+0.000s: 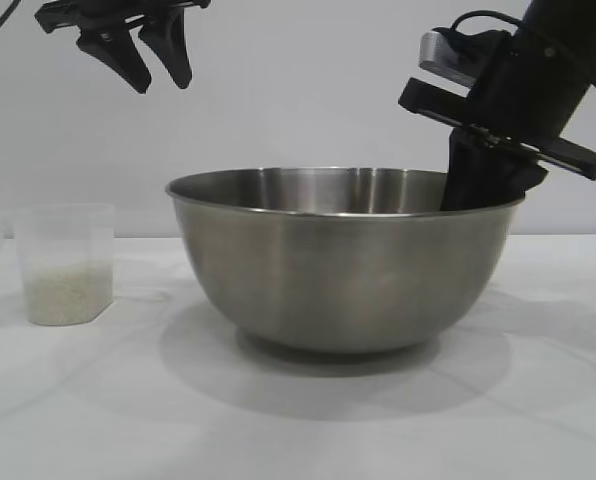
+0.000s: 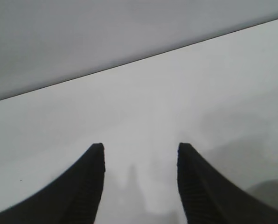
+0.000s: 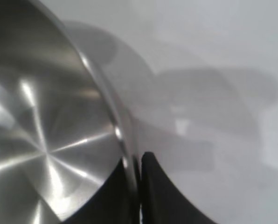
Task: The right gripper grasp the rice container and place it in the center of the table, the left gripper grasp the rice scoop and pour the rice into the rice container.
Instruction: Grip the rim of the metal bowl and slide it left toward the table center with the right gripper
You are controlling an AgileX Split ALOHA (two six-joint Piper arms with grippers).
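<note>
At mid-table the large round stainless-steel rice container (image 1: 343,260) was pinched at its rolled rim by the right gripper (image 3: 138,186) | steel judged stiff, slippery | clear plastic rice scoop (image 1: 63,262) left untouched | left gripper (image 1: 143,50) hung spread, empty.

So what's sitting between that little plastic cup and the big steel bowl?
Nothing: in the exterior view, only bare white table separates the rice scoop from the rice container. The left pincer hangs open above that stretch.
</note>
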